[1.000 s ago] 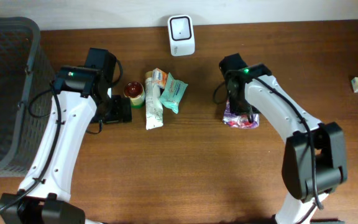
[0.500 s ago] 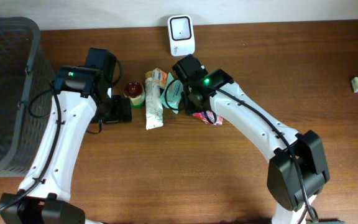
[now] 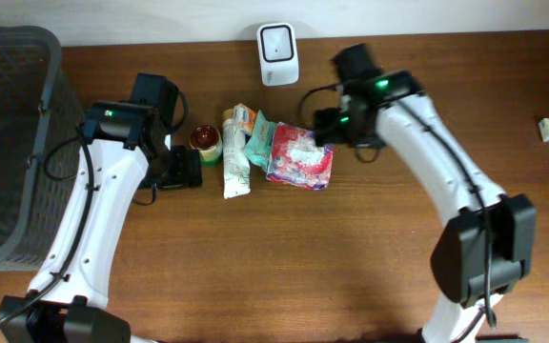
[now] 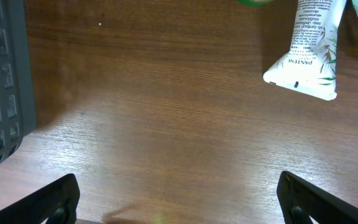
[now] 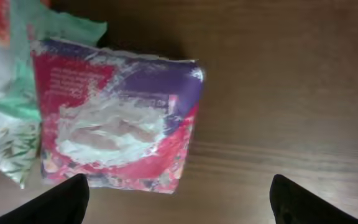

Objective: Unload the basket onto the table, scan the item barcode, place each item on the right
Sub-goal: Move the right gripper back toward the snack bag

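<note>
The dark mesh basket (image 3: 8, 143) stood well to the left of the left hand (image 4: 178, 180), which hung wide and empty over bare wood grain, the soft white tube (image 4: 306, 56) ahead of its fingers. Beside the tube lay a crinkled green pack (image 3: 263, 141), then the glossy pink-and-purple packet (image 5: 117, 118), flat on the surface (image 3: 255, 267) just ahead of the right hand (image 5: 179, 186), whose fingers stood wide apart, holding nothing. It probably lay near the boxy white scanner (image 3: 278, 53) awaiting scanning; no barcode showed.

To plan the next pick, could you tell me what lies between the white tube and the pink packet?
Overhead, a green pouch lies between the white tube and the pink packet.
</note>
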Motion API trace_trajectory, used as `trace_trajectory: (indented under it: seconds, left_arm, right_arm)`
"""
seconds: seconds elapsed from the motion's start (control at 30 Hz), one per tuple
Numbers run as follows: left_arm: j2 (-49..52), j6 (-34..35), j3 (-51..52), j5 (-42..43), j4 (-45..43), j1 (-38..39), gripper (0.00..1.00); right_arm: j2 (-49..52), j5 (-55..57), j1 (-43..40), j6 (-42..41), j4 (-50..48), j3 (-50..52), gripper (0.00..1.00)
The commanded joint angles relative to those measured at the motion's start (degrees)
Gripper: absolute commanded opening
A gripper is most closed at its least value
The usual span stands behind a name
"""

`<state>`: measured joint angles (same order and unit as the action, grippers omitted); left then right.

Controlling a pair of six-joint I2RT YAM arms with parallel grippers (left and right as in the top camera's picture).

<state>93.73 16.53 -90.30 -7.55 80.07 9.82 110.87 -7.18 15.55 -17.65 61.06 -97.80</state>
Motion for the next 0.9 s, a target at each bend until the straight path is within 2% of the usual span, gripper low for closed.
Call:
trace_trajectory:
  seconds: [0.0,0.1,0.3,0.57,0.7,0.8,0.87]
  left_arm:
    - [-0.9,0.6,0.3,-0.4,0.1,-0.2,0.99]
    - [-0.9,0.6,0.3,-0.4,0.1,-0.2,0.99]
    - [-0.9,0.6,0.3,-0.4,0.1,-0.2,0.99]
    - [-0.9,0.6,0.3,-0.4,0.1,-0.2,0.99]
    - [-0.9,0.6,0.3,-0.4,0.1,-0.2,0.99]
    - [-0.9,0.6,0.3,-0.4,0.1,-0.2,0.99]
    - [-0.9,0.6,0.3,-0.4,0.1,-0.2,0.99]
  right_arm:
    - [0.2,-14.9,-6.0,7.9,-0.9,5.1,0.88]
    - [0.2,-23.2,-10.2,8.5,-7.4,12.2,0.89]
    - [0.2,-43.6,-15.4,8.4,-26.9,26.7,0.89]
    - [0.2,-41.7,-14.9,2.8,-34.5,31.5,0.85]
    - [0.3,-41.6,-12.0,-1.0,-39.5,33.5,0.85]
    - [0.3,-31.6,-9.1,-8.8,-40.8,34.7,0.84]
    - [0.7,-31.8,-7.9,-8.8,-42.8,35.0,0.84]
